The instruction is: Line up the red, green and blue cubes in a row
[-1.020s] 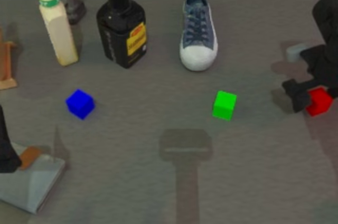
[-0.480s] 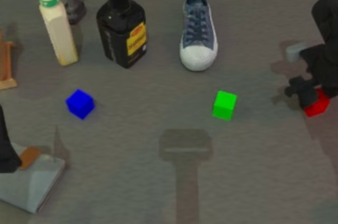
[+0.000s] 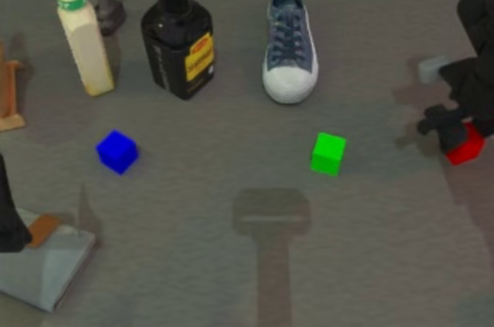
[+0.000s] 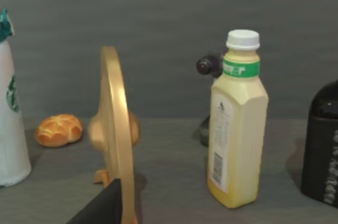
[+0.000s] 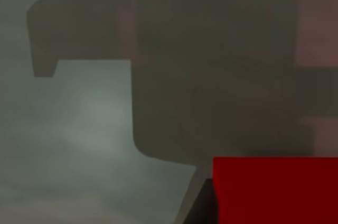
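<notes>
Top view: R gripper sat at the table's far right edge, over the red cube. Vs 1 s before, it had shifted slightly up and right, and the cube went with it; more of the cube was covered by the dark fingers. Fingers looked pressed onto the cube, pinching it. Green cube right of centre and blue cube at left were unmoved, well apart from each other. L arm parked at lower-left edge, unchanged; can't tell its finger state.

Back row, l to r: cream bottle w/ white cap and green neck band, dark sauce bottle w/ red cap and yellow label (print not legible), blue sneaker w/ white toe. None stood between the cubes. Grey block at lower left; small grey piece near the R arm.

L wrist view: cream bottle upright, label text too small to read. Gold upright disc close in, bread roll behind, white cup w/ green logo at the edge, dark bottle at the other edge.

R wrist view: red cube filled one corner, very close; shadows on grey table beyond.
</notes>
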`<action>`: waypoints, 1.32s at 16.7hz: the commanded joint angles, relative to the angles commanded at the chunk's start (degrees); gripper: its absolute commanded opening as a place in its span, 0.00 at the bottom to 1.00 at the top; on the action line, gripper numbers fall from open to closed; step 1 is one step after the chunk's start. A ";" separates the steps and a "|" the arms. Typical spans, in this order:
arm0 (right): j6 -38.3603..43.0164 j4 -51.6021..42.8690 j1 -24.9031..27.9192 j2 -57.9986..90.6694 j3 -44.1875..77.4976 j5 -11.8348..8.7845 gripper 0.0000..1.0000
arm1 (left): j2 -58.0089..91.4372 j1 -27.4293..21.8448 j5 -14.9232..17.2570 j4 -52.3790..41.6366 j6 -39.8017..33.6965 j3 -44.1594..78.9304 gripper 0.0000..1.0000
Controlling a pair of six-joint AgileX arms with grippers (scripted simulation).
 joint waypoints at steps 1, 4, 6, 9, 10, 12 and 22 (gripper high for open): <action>0.03 -1.96 0.02 -0.75 1.10 -0.05 0.00 | 0.00 0.00 0.00 0.00 0.00 0.00 1.00; 0.08 -8.70 0.15 -3.24 4.58 -0.04 0.00 | 0.00 0.00 0.00 0.00 0.00 0.00 1.00; 0.08 -10.75 0.24 -4.51 5.88 0.00 0.00 | 0.00 0.00 0.00 0.00 0.00 0.00 1.00; 0.08 -10.90 0.25 -4.63 5.97 0.00 0.00 | 0.00 0.00 0.00 0.00 0.00 0.00 1.00; 0.17 -10.77 -0.06 -4.43 5.86 -0.02 0.00 | 0.00 0.00 0.00 0.00 0.00 0.00 1.00; 0.93 -11.13 0.61 -4.00 6.59 0.01 0.00 | 0.00 0.00 0.00 0.00 0.00 0.00 1.00; 35.45 -23.80 23.81 9.74 31.27 0.99 0.00 | 0.00 0.00 0.00 0.00 0.00 0.00 1.00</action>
